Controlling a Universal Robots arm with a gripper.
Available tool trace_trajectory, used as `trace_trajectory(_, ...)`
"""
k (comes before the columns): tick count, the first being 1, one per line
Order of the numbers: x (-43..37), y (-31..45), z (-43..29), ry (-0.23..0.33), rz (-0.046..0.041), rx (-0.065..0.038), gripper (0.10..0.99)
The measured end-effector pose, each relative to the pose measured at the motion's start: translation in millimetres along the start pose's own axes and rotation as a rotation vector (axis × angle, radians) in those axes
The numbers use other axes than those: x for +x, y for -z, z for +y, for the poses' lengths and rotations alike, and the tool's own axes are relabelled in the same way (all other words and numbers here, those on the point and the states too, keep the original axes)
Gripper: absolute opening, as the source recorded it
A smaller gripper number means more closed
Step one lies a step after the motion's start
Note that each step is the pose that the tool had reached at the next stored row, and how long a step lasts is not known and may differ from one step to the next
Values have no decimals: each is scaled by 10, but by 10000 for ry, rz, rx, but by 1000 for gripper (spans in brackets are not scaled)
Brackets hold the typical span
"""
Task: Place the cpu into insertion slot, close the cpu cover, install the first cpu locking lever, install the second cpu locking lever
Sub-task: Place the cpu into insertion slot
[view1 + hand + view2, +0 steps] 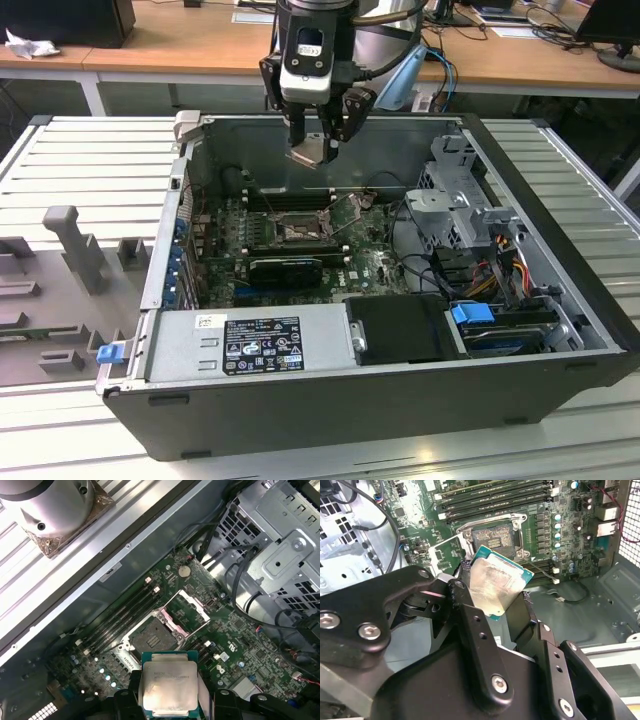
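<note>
On the exterior view's left, a grey moulded fixture (70, 245) is seen on the slatted table (80, 150), beside the open computer case (400, 400). Towards the middle, the gripper (318, 150) is held above the motherboard (370, 265). Its fingers are pinched on the cpu (312, 155), which is carried tilted and well clear of the board. Below it, the insertion slot (297, 232) is shown empty. In the first wrist view the cpu cover (196, 605) is seen swung open just beside the slot. On the exterior view's right, the drive cage (460, 200) is seen inside the case. The task is judged to be at its first step. The chip is not yet seated, the cover is not closed, and both lever steps are judged outstanding.
</note>
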State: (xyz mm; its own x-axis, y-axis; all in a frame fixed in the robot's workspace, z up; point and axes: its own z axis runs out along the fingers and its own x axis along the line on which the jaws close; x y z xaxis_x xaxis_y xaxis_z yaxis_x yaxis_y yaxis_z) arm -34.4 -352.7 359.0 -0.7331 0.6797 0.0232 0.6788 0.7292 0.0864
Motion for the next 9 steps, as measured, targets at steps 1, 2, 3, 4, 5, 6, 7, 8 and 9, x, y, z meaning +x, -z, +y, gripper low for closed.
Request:
trace_trajectory(1, 0, 0, 0, -85, -7, -3, 529)
trace_trajectory(2, 0, 0, 0, -129, -11, -3, 529)
trace_trajectory(3, 0, 0, 0, -200, -17, -5, 529)
trace_trajectory(4, 0, 0, 0, -267, -23, -7, 529)
trace_trajectory(5, 0, 0, 0, -300, -26, -7, 529)
trace_trajectory(6, 0, 0, 0, -330, -29, -8, 529)
trace_trajectory(7, 0, 0, 0, -376, -33, -9, 529)
trace_trajectory(8, 0, 0, 0, -422, -37, -10, 529)
trace_trajectory(9, 0, -1, 0, -455, -39, -12, 529)
